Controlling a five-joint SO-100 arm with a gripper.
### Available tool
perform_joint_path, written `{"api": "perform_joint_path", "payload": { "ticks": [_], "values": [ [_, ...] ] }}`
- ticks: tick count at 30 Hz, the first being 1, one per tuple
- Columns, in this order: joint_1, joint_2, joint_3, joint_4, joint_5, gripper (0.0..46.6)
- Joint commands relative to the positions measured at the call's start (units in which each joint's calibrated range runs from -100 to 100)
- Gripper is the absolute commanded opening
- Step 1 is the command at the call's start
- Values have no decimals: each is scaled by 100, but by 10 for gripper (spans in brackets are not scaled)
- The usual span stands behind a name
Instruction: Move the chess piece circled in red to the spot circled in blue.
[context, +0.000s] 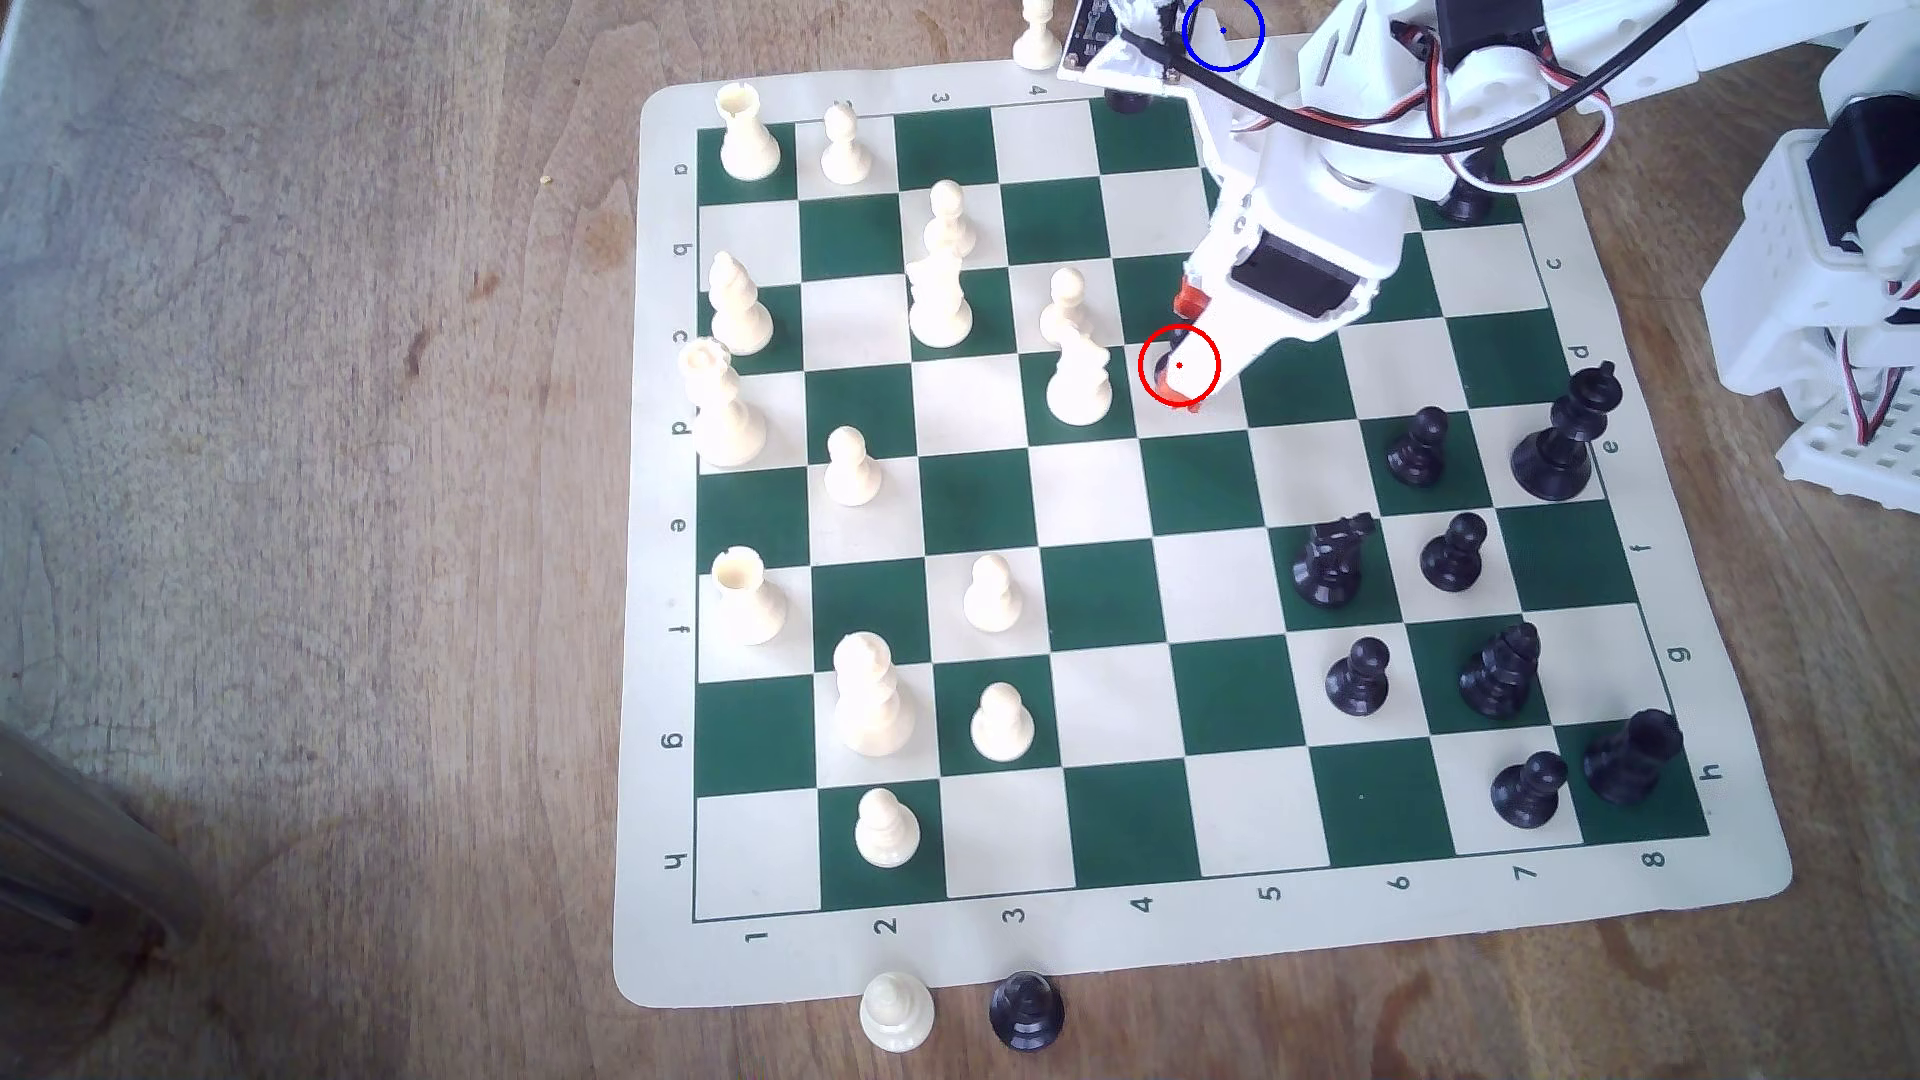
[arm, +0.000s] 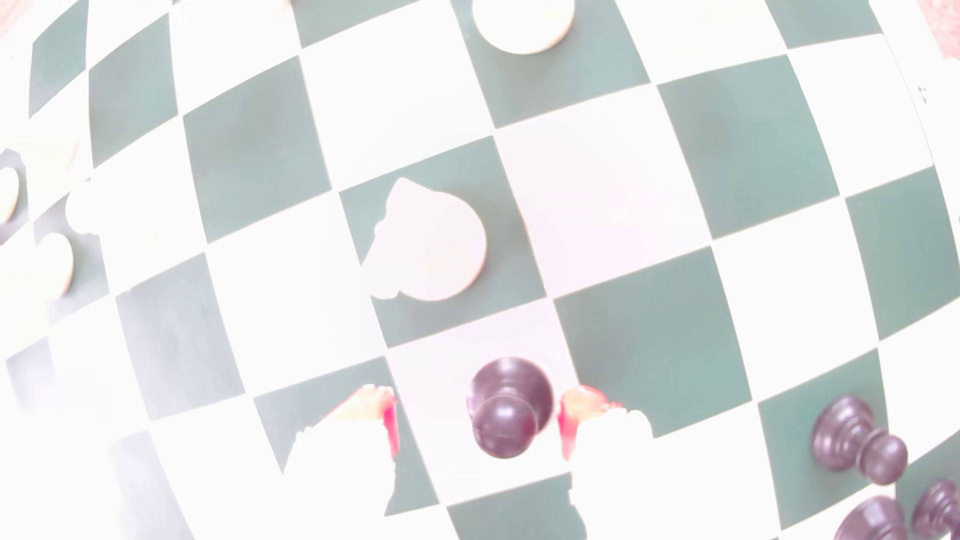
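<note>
step: grasp | my gripper (arm: 478, 423) wide around black pawn (arm: 506, 410), seemingly not touching | close evenly at collar, avoid white knight (arm: 431, 244)

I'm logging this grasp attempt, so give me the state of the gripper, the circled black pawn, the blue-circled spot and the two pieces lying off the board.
gripper: open, straddling the pawn.
black pawn: upright on a white square, not yet gripped.
blue-circled spot: wood, partly hidden by my arm.
cream piece off the board: upright.
black piece off the board: upright.
</note>
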Motion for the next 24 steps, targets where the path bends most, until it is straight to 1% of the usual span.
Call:
{"api": "perform_joint_path", "payload": {
  "ticks": [1,4,8,9,10,11,13,14,19,21,24],
  "values": [
    [-25,-49,-89,-98,-34,150],
    [-33,-23,-89,-107,-34,119],
    [-48,-7,-89,-107,-39,109],
    [-48,-7,-89,-107,-39,100],
    [-64,2,-89,-82,-29,75],
    [-72,2,-89,-82,-29,60],
    [-87,2,-89,-66,-39,9],
    [-95,2,-80,-33,-39,3],
    [-79,-57,-80,-25,-49,3],
    [-40,-151,-162,114,-15,3],
    [7,-482,-715,958,29,3]
  ]
}}
